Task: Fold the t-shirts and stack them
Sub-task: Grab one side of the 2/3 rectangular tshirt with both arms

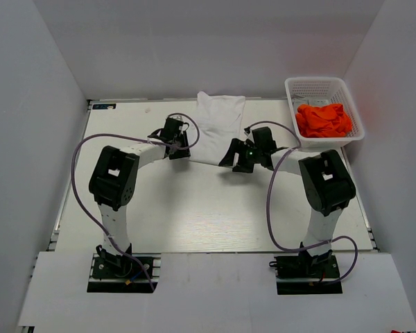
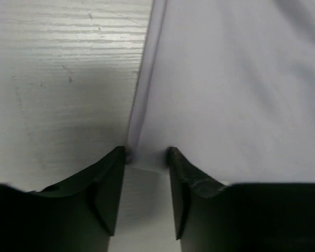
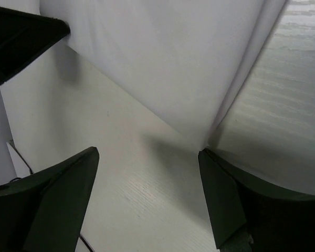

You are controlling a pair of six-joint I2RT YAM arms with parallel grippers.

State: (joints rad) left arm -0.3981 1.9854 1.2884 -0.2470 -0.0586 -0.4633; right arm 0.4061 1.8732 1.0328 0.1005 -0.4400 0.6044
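1. One white t-shirt (image 1: pixel 216 128) is counted.
2. Orange t-shirts (image 1: pixel 324 119) are heaped together; their number cannot be told.
3. One basket (image 1: pixel 319 86) is counted, at the desk's far right corner.
4. Two are counted: left gripper (image 1: pixel 184 154), right gripper (image 1: pixel 234 164).

The left arm (image 1: pixel 114 177) bends at the elbow and reaches forward and in toward the middle. Its left tool (image 2: pixel 147 155) points down, with its fingers only a little apart. The right arm (image 1: pixel 326 184) bends the same way and reaches in. The right tool (image 3: pixel 148 152) has its fingers spread wide.
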